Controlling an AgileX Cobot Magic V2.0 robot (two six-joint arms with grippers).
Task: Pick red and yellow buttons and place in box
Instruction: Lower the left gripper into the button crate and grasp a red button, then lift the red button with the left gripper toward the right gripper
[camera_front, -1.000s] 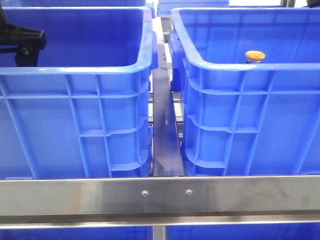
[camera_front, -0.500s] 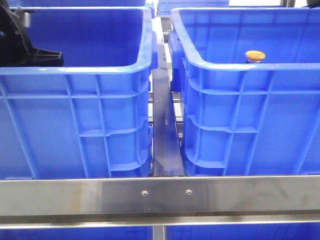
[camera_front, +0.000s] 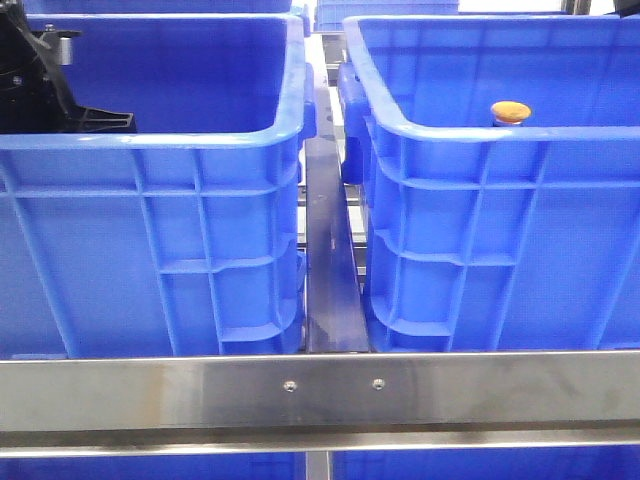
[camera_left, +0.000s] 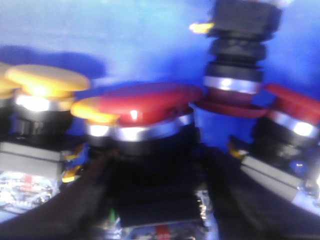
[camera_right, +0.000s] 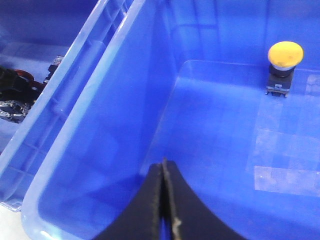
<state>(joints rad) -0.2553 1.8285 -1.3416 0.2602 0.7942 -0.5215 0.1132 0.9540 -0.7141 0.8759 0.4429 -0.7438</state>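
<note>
A dark red button with a chrome ring fills the middle of the blurred left wrist view. My left gripper is open, its dark fingers on either side of this button's black body. Yellow buttons and more red ones crowd around it. In the front view the left arm reaches down into the left crate. One yellow button stands in the box on the right. My right gripper hangs shut and empty over the box's floor.
An upturned button stands just beyond the red one. A steel rail crosses the front, and a dark bar runs in the narrow gap between the crates. The left crate's buttons show past the box's rim.
The left arm has moved down and to the right, deeper into the left crate. The yellow button in the right box has stayed put.
</note>
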